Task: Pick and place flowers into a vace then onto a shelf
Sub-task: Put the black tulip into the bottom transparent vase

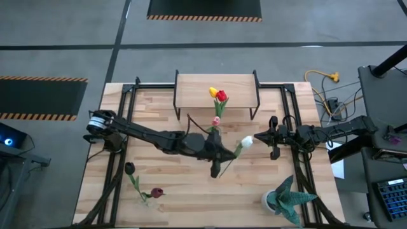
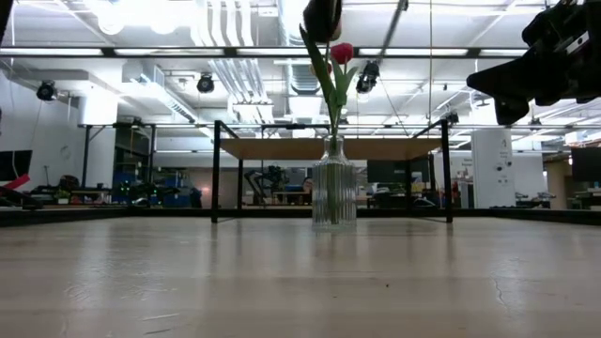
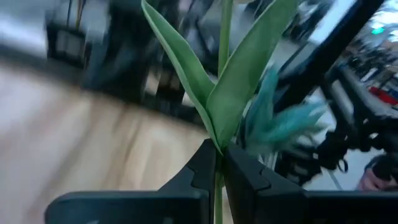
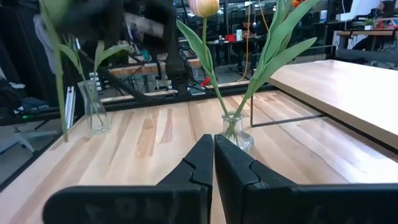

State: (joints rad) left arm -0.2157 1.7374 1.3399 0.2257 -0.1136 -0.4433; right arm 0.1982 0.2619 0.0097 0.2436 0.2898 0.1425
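Note:
My left gripper [image 1: 217, 164] hovers near the table's middle, just in front of the clear ribbed vase [image 2: 333, 192], and is shut on a white tulip [image 1: 247, 142]. The vase stands on the table in front of the shelf [image 1: 216, 90] and holds yellow, red and pink tulips [image 1: 219, 97]. Two dark maroon tulips [image 1: 130, 168] stand near the left near corner in what looks like a small clear vase [image 4: 93, 109]. My right gripper [image 4: 213, 146] is shut on nothing, raised just right of the white head. My left gripper pinches the white tulip's green stem [image 3: 219, 171] between its two fingers, just below where the leaves branch off. The tulip is lifted clear of the table. It is tilted, with its white head [image 1: 247, 142] pointing toward the table's right.
A spiky teal potted plant [image 1: 289, 198] stands at the right near corner. The shelf's black legs [image 1: 255, 105] stand just behind the vase. Bare planks lie between the vase and the near edge.

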